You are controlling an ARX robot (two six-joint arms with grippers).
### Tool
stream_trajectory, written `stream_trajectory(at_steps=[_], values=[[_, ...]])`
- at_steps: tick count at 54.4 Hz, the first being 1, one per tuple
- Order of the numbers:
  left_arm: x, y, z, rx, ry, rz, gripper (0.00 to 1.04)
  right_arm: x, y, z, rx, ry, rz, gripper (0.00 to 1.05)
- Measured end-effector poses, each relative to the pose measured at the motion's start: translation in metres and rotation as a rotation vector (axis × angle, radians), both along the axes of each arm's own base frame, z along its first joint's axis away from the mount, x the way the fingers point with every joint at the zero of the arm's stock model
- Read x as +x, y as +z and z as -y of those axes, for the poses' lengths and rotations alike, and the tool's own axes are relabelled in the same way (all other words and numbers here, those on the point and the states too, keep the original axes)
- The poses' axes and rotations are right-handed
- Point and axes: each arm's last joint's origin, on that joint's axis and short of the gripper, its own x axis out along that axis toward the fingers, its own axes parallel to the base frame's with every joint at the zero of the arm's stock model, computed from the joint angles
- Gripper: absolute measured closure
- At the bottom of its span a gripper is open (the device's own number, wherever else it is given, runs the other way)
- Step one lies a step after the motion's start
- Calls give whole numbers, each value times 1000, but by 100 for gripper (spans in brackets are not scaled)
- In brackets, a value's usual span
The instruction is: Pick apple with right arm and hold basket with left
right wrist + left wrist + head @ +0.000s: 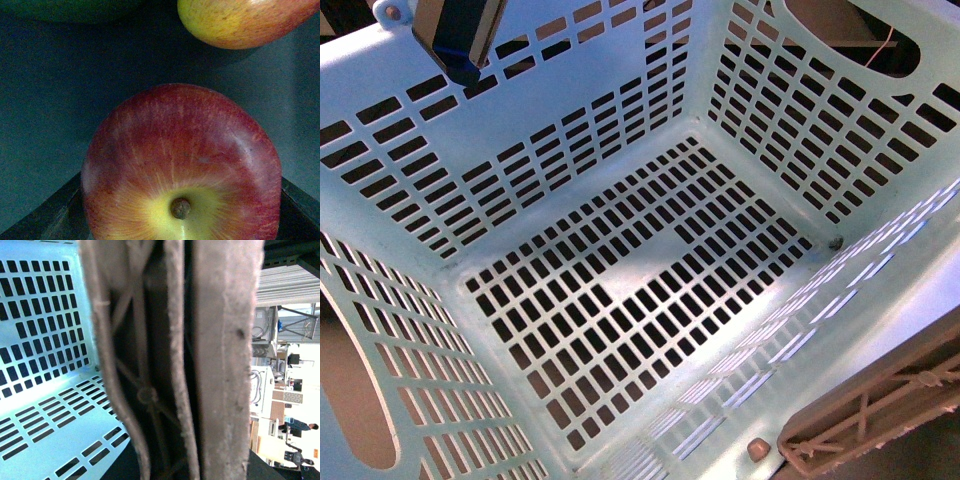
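Note:
The red apple (pixel 182 165), with a yellow blush around its stem dimple, fills the lower half of the right wrist view. My right gripper is shut on it, and its dark fingers (pixel 47 220) show at both sides of the fruit. The apple does not show in the front view. The pale turquoise basket (pixel 620 150) fills the front view, its slotted floor bare. A grey and blue part of my left gripper (pixel 460 45) hangs over the far rim at the top left. In the left wrist view a brown ribbed handle (pixel 220 365) sits right against the camera, with my left gripper shut on the basket.
A red-yellow elongated fruit (pixel 240 22) lies just beyond the apple on a dark grey surface (pixel 75 100), and a dark green fruit (pixel 70 7) sits at the edge. Another brown handle (pixel 870 420) rests on the basket's near right rim.

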Motion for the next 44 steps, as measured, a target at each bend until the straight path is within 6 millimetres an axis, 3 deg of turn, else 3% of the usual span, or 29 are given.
stream_trajectory(at_steps=[11, 23, 27, 39, 44], values=[[0, 0, 0, 0, 0, -1, 88, -3, 30, 11, -20, -35, 81, 25], [0, 0, 0, 0, 0, -1, 88, -12, 84, 26, -55, -72, 249, 25], [0, 0, 0, 0, 0, 0, 88, -21, 111, 30, -53, -84, 317, 25], [0, 0, 0, -1, -1, 0, 88, -34, 169, 16, -26, -65, 455, 25], [0, 0, 0, 0, 0, -1, 88, -38, 215, -5, -8, -23, 585, 25]])
